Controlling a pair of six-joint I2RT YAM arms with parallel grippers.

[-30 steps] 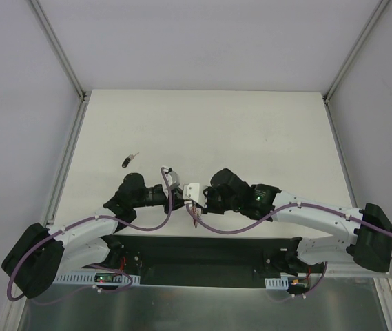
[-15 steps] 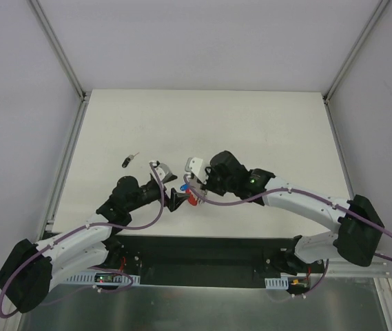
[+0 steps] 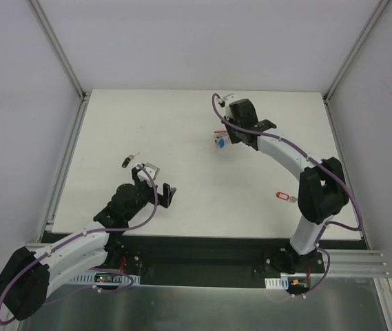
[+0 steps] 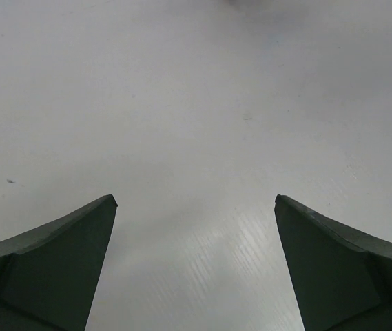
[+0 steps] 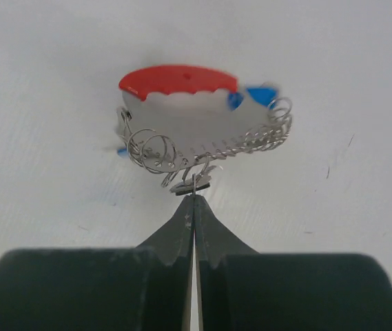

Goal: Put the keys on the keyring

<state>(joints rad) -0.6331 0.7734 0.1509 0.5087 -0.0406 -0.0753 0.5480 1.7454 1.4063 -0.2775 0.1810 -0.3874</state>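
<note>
Between pale walls (image 3: 16,103), white table (image 3: 161,117) bears a key (image 3: 129,162).

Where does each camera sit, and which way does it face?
Top external: above, behind the bases, looking down on the white table; both arms show.
Left wrist: faces bare table; the left gripper open, fingers showing.
Right wrist: faces the grey metal keyring with red band, pinched by the right gripper.
Shared: top and right wrist show the keyring.

A lab test cell — bare white table (image 3: 202,124), plain grey walls (image 3: 202,41), aluminium frame posts (image 3: 58,48).
</note>
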